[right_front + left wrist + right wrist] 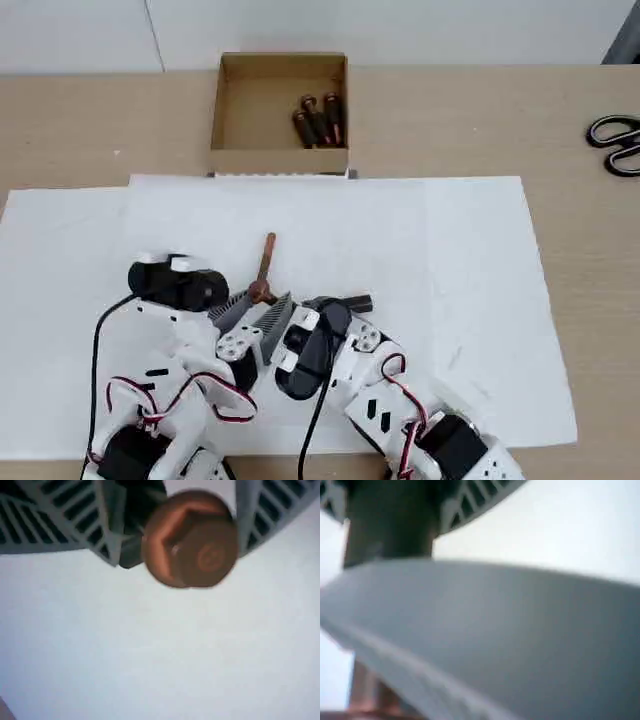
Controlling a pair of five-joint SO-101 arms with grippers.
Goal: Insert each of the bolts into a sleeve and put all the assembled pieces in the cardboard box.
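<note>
A copper bolt (pixel 265 265) lies on the white paper (pixel 470 280), and another is held up between the fingers of my left gripper (pixel 257 298), which is shut on it. The loose bolt's shaft points toward the cardboard box (pixel 228 100). Just to the right, a dark sleeve (pixel 356 302) sticks out of my right gripper (pixel 338 306), which is shut on it. In the right wrist view the sleeve (pixel 390 525) stands between a ribbed finger and a broad grey one. Three assembled pieces (pixel 320 120) lie in the box's right half.
The box stands on the wooden table (pixel 90 120) just beyond the paper's far edge. Black-handled scissors (pixel 615 140) lie at the far right edge. Both arms crowd together at the near middle of the paper.
</note>
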